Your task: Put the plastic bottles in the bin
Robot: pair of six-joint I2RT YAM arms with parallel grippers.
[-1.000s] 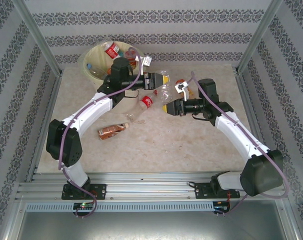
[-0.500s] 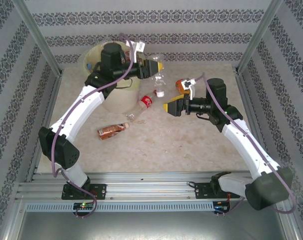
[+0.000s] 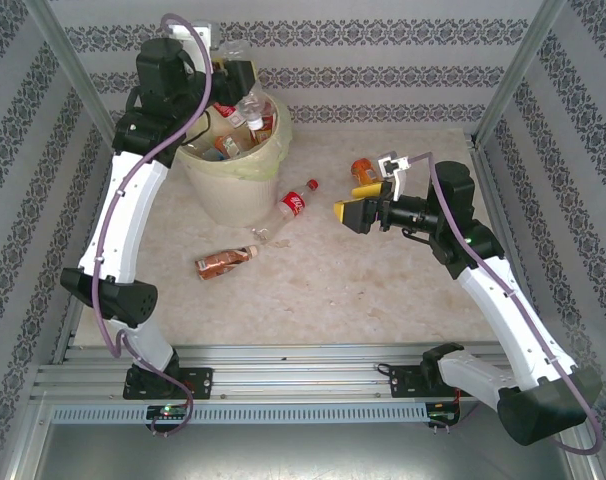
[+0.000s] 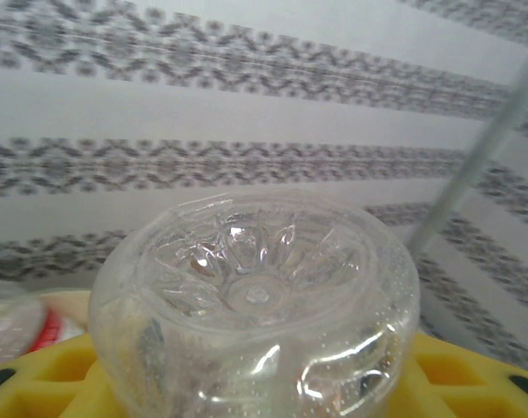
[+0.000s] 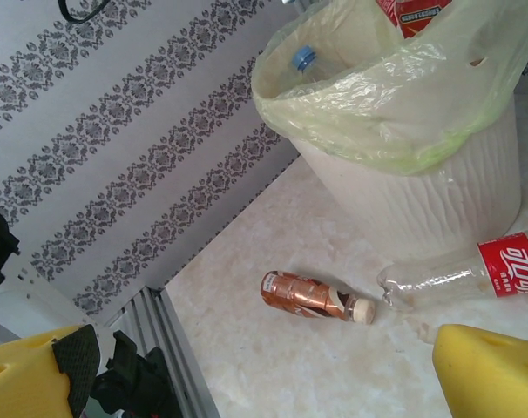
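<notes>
In the left wrist view, little of the clear bottle (image 4: 255, 296) beyond its moulded base can be seen. The rest is cut off by the lower edge, and the yellow fingers (image 4: 460, 374) on either side of it are cropped to their upper surfaces. A red-and-clear shape at the left edge is too blurred to be identified.

From overhead, the left gripper (image 3: 239, 76) is seen raised above the bin (image 3: 228, 195) and clamped on the clear bottle, which hangs over the bin's mouth. Whether the bottle touches the pile beneath it cannot be told.

The bin is lined with a pale yellow bag (image 5: 395, 96) folded out over its rim. Several bottles are heaped inside. Red labels can be made out among them, and a blue-capped bottle (image 5: 304, 58) lies against the bag's inner wall. Their number cannot be counted, since they overlap and are partly covered by the arm.

Three bottles are left on the table. A red-labelled bottle (image 3: 293, 200) lies just beside the bin's wall, and a brown-labelled bottle (image 3: 225, 261) lies near it, further from the bin. An orange bottle (image 3: 363, 170) is partly hidden behind the right wrist's fittings.

The right gripper (image 3: 349, 213) is held over the table near the orange bottle, with its yellow fingers spread wide and nothing between them.
</notes>
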